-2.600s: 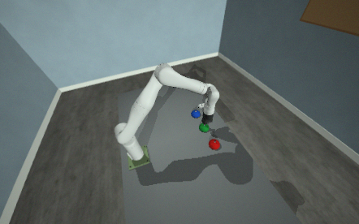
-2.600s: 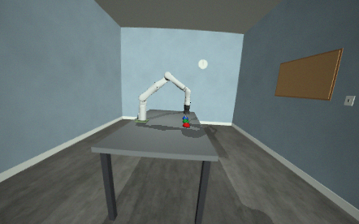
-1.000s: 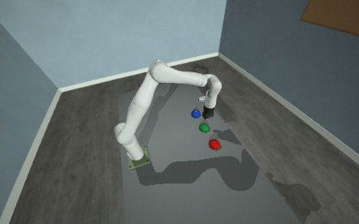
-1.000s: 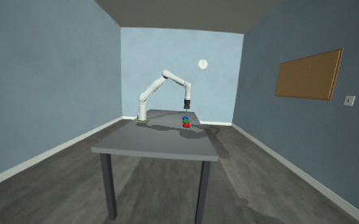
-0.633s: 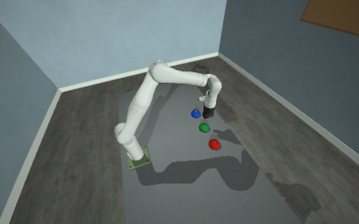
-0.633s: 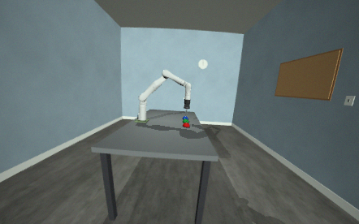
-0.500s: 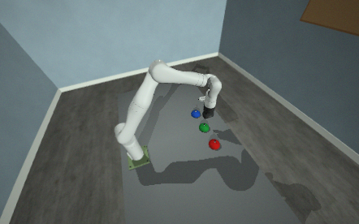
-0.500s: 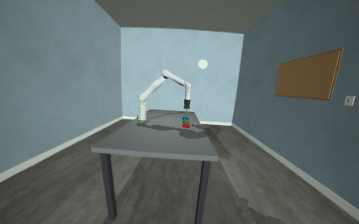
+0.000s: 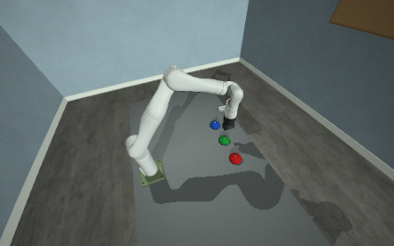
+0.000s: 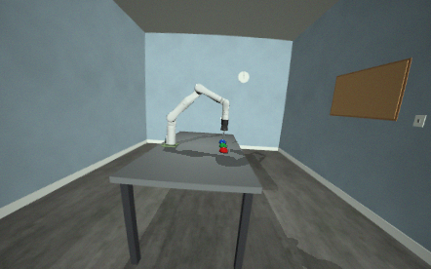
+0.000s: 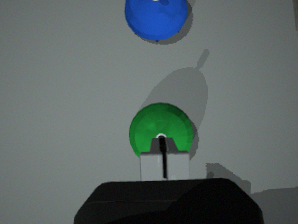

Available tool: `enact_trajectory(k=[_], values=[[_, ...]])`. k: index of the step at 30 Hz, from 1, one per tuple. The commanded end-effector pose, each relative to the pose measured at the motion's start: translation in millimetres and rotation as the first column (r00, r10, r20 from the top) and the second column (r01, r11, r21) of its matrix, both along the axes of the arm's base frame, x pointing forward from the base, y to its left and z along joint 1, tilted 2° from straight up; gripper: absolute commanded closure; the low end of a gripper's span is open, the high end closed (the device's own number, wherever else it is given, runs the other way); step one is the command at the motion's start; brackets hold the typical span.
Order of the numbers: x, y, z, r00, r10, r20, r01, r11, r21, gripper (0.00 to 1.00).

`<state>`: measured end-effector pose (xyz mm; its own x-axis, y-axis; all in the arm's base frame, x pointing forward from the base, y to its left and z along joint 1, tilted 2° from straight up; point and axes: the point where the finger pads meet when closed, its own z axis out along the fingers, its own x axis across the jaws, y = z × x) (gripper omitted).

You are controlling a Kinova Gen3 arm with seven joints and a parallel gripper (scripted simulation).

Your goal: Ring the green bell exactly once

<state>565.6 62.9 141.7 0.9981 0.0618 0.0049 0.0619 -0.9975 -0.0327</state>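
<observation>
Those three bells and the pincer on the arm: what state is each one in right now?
Green bell: upright on the table, its button clear below the pincer's tips; it is not pressed.
Blue bell: upright, button showing and untouched.
Red bell: upright, untouched, apart from the arm.
Pincer: shut, holding nothing, pointing down over the green bell.

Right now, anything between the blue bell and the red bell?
Yes: the green bell sits between the blue bell and the red bell, clearest in the top view. The shut gripper hangs by the green one.
</observation>
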Motion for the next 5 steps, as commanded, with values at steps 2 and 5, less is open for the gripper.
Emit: enact_trajectory(k=[2,5], values=[[0.6,0.0,1.2,1.0,0.0,0.003,0.0,1.0,0.0,0.83],[0.6,0.0,1.2,1.0,0.0,0.003,0.0,1.0,0.0,0.83]])
